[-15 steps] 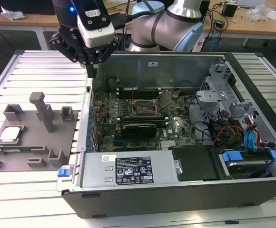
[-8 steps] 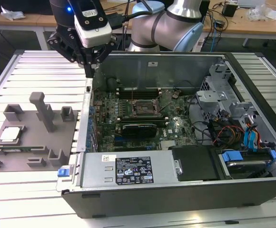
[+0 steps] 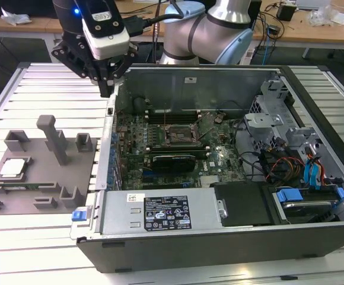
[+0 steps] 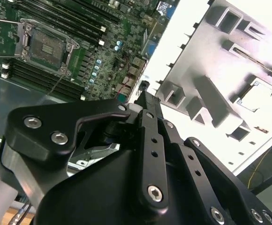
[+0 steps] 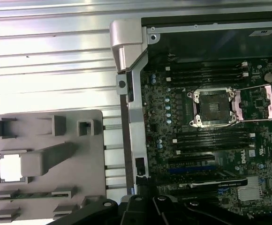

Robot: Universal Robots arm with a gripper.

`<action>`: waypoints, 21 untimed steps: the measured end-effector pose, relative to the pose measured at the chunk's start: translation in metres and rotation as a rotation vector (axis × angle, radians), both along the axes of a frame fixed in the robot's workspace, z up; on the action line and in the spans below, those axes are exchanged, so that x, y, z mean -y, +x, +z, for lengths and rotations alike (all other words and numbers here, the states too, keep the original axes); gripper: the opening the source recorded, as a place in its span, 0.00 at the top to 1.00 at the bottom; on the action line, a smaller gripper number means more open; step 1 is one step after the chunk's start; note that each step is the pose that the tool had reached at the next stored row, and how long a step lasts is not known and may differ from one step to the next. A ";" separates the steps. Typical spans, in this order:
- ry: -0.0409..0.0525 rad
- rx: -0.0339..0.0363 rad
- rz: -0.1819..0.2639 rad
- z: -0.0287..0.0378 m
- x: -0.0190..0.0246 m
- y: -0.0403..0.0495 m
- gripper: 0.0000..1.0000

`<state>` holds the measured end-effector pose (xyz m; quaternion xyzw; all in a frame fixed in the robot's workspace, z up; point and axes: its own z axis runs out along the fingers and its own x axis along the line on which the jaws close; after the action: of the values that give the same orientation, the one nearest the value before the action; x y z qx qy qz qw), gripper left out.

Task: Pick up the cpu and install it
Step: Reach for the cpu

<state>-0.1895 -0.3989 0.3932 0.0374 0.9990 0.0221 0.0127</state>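
The cpu is a silvery-white square chip lying flat in a recess of the grey fixture plate, at the exterior view's left. Both wrist views also show the cpu in its recess. The motherboard's black socket stands open with its metal frame lifted and looks bare inside. My gripper hangs above the case's left wall near the back corner, between fixture and socket. Its fingers meet at the tip with nothing between them.
The open computer case lies on a slatted metal table. A power supply fills the case's front and a drive cage with cables its right. A tall grey post and small blocks rise from the fixture.
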 end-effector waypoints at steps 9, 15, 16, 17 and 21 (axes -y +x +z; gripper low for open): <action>0.0000 0.0007 0.000 -0.0001 0.0000 -0.0226 0.89; 0.0000 0.0011 0.000 -0.0005 0.0000 -0.0435 0.89; 0.0000 0.0012 0.000 -0.0006 0.0000 -0.0464 0.89; 0.0000 0.0012 0.000 -0.0007 0.0000 -0.0487 0.89; 0.0000 0.0012 0.000 -0.0009 0.0000 -0.0568 0.89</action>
<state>-0.2464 -0.3989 0.3923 0.0374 0.9990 0.0221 0.0133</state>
